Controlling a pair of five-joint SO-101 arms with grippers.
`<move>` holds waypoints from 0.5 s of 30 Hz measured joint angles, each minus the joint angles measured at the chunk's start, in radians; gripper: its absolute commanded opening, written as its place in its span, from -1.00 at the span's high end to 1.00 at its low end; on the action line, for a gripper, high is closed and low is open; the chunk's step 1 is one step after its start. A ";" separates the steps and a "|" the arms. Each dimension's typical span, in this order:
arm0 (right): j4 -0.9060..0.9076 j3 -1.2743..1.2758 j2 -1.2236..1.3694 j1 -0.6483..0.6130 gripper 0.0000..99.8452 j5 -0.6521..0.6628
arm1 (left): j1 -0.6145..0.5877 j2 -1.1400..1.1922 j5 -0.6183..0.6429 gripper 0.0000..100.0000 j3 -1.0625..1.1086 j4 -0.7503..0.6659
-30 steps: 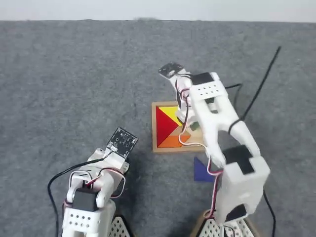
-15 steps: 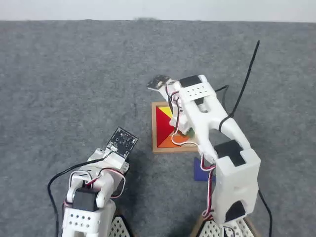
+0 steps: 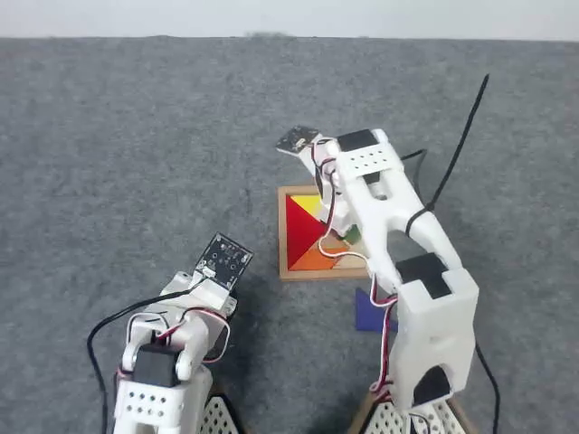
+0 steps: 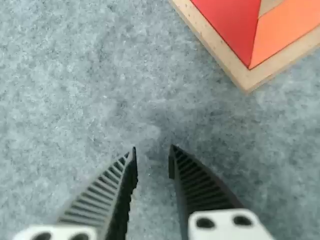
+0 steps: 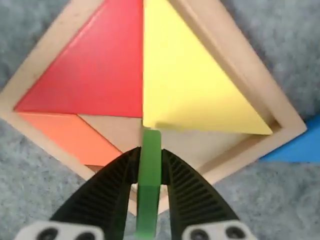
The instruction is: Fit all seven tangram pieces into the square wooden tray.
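Hanging low over the grey mat, our left gripper has its fingers a little apart with nothing between them, near a corner of the tray. In the tray we see a red triangle, a yellow triangle and an orange piece lying flat. Our right gripper is over the tray's bare wood, clamped on a green piece whose tip is just beside the yellow triangle. A blue piece lies on the mat, near the tray.
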 measured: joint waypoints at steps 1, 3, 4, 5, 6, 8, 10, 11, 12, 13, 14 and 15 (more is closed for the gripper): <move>0.000 0.000 0.000 -0.002 0.99 0.000 | 0.000 0.000 0.000 0.80 0.000 0.000; 0.000 0.000 0.000 -0.006 0.98 0.005 | 0.000 0.000 0.000 0.80 0.000 0.000; 0.000 0.000 0.000 -0.006 0.94 0.005 | 0.000 0.000 0.000 0.80 0.000 0.000; 0.000 0.000 0.000 -0.005 0.89 0.005 | 0.000 0.000 0.000 0.80 0.000 0.000; 0.000 0.000 0.000 -0.003 0.84 0.006 | 0.000 0.000 0.000 0.80 0.000 0.000; 0.000 0.000 0.000 -0.003 0.74 0.006 | 0.000 0.000 0.000 0.80 0.000 0.000; 0.000 0.000 0.000 -0.005 0.67 0.006 | 0.000 0.000 0.000 0.80 0.000 0.000; 0.000 0.000 0.000 -0.005 0.65 0.006 | 0.000 0.000 0.000 0.80 0.000 0.000; 0.000 0.000 0.000 -0.005 0.64 0.006 | 0.000 0.000 0.000 0.80 0.000 0.000; 0.000 0.000 0.000 -0.005 0.65 0.006 | 0.000 0.000 0.000 0.80 0.000 0.000; 0.000 0.000 0.000 -0.005 0.64 0.006 | 0.000 0.000 0.000 0.80 0.000 0.000; 0.000 0.000 0.000 -0.005 0.64 0.006 | 0.000 0.000 0.000 0.80 0.000 0.000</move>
